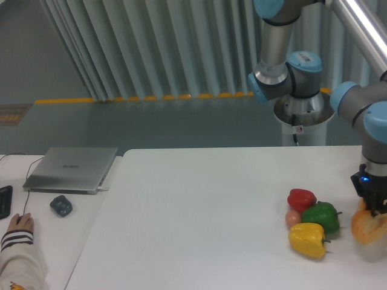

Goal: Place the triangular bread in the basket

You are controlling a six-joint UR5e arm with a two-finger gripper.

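Clamped at the right edge of the white table (199, 205), hard against the right border of the view: the gripper (373, 208), dark, with a small blue light on its body, fingers closed on the top of the triangular bread (367, 228). Golden-brown and blurred, that bread, hanging just below the fingers and seemingly lifted off the table surface, though contact underneath cannot be made out. Just to its left, near the table's right edge: a tight cluster of peppers, with the red bell pepper (301, 199) farthest back, the green bell pepper (321, 216) beside and slightly in front of it, and the yellow bell pepper (308, 239) nearest the front edge, touching the green one. Tucked between red and yellow, a small pinkish round item (292, 218), too small to identify. No basket anywhere in view. Above, the grey arm (363, 109) with pale blue joint caps, rising from its pedestal (302, 124) behind the table's back edge. On a separate white desk to the left: a closed silver laptop (71, 170) at the back, a dark computer mouse (61, 206) in front of it, and at the left border a person's hand (20, 225) in a striped cuff resting on the desk surface.
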